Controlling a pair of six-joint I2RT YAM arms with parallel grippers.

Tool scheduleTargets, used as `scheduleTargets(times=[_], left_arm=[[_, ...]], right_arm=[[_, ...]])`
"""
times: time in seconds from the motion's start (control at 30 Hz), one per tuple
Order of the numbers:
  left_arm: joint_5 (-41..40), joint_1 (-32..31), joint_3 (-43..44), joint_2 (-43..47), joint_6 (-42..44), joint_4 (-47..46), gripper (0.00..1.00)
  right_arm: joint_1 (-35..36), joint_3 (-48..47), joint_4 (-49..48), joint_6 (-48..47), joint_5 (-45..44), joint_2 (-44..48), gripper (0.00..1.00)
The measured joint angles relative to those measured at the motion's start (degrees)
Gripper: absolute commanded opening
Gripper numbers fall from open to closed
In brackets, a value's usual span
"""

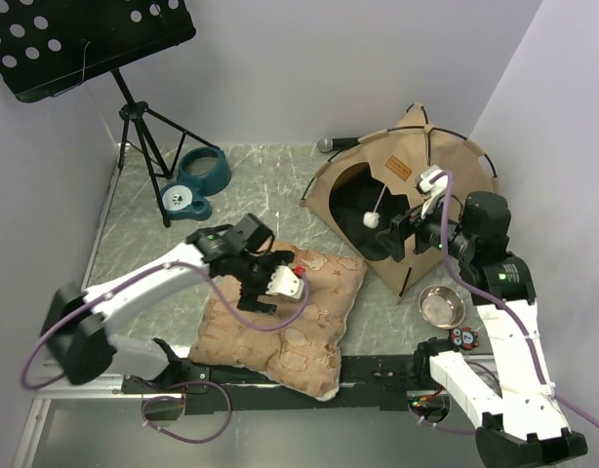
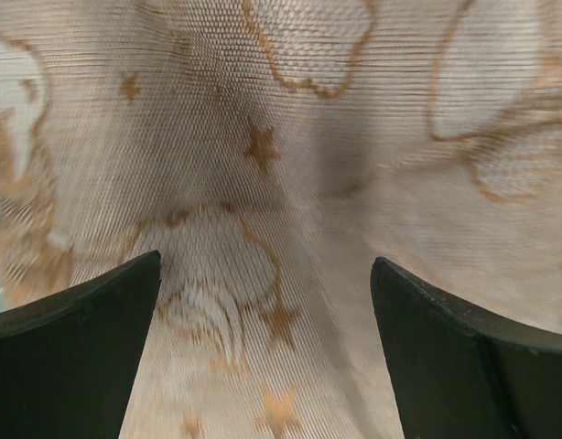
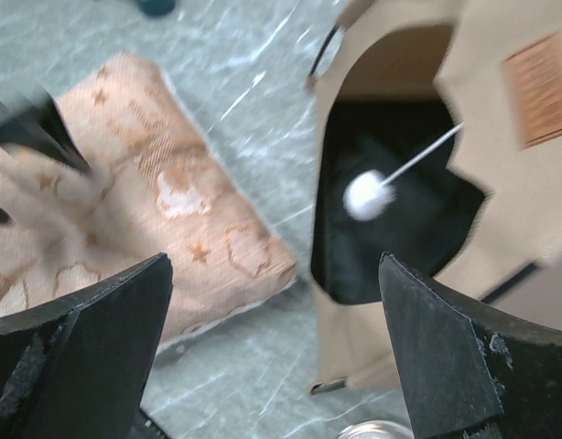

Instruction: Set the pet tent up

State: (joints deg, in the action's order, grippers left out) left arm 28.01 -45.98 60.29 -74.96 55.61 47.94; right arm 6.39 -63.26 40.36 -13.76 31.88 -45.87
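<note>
Seen from above, the pet tent (image 1: 417, 180) stands erected at the tabletop's (image 1: 280, 175) right rear, its doorway facing the cushion (image 1: 314, 327). The left pincer (image 1: 260, 295) hangs over the cushion and the right pincer (image 1: 402, 229) sits by the doorway.

The left wrist shows jaws spread wide over the fabric, holding nothing.

The right wrist shows open, empty jaws facing a pom-pom (image 3: 368, 195).

Furnishing the tent seems the step in hand. The next move calls for gripping the cushion's edge.
</note>
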Motion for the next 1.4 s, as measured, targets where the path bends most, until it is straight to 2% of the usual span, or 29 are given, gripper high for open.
scheduleTargets(times=[0.13,0.23,0.37,0.5,0.63,0.8,0.87,0.93,1.0,1.03,1.07,1.1,1.17,1.2,1.3,1.4], left_arm=[[-1.31,-0.94,-2.51,-6.36,1.2,-6.1,1.0],[-2.08,-1.64,-4.85,-8.7,0.74,-10.23,1.0],[-0.07,0.13,-5.25,-7.85,-1.77,-12.15,1.0],[6.62,9.53,-2.78,-6.05,-4.39,-10.49,1.0],[9.81,16.46,-0.57,-6.43,-6.4,-10.1,1.0],[15.32,25.33,2.47,-8.74,-11.65,-8.24,1.0],[17.03,28.92,4.87,-9.09,-13.97,-7.93,1.0],[18.08,31.39,6.88,-8.33,-16.59,-8.26,1.0],[19.15,32.68,7.58,-6.4,-19.8,-9.42,1.0],[19.47,33.05,7.61,-5.46,-21.05,-9.77,1.0],[19.85,33.66,7.58,-4.0,-22.71,-10.12,1.0],[20.2,34.12,7.58,-2.6,-24.13,-10.51,1.0],[20.81,35.34,7.58,0.39,-27.43,-11.15,1.0],[21.16,36.2,7.56,2.19,-29.2,-11.52,1.0],[22.38,39.8,7.58,6.75,-35.3,-13.42,1.0],[24.0,45.18,8.74,10.05,-43.65,-17.38,1.0]], right_arm=[[-0.55,-4.57,-0.02,0.11,-0.24,-0.33,1.0],[-0.55,-6.54,0.98,-2.51,3.61,-0.85,1.0],[1.99,-4.9,7.63,-14.12,10.25,0.76,1.0],[12.85,5.11,11.96,-26.95,11.23,5.01,1.0],[31.26,9.79,14.14,-35.5,8.46,2.16,1.0],[52.35,14.01,9.25,-42.66,1.86,-5.73,1.0],[60.43,19.26,5.38,-46.6,-1.7,-6.12,1.0],[65.94,25.22,1.99,-51.1,-4.57,-5.57,1.0],[67.91,30.82,-2.49,-56.02,-7.19,-6.21,1.0],[68.08,32.72,-4.87,-57.77,-8.26,-6.93,0.97],[68.39,34.82,-8.79,-59.76,-9.53,-8.5,0.82],[68.52,36.59,-13.25,-61.27,-10.93,-10.47,0.64],[69.02,39.12,-21.99,-62.97,-13.75,-14.08,0.17],[69.31,40.04,-26.03,-62.93,-15.37,-15.06,0.0],[69.59,39.71,-32.11,-57.96,-17.29,-11.61,0.0],[68.61,32.81,-29.66,-48.33,-16.15,-6.47,0.0]])
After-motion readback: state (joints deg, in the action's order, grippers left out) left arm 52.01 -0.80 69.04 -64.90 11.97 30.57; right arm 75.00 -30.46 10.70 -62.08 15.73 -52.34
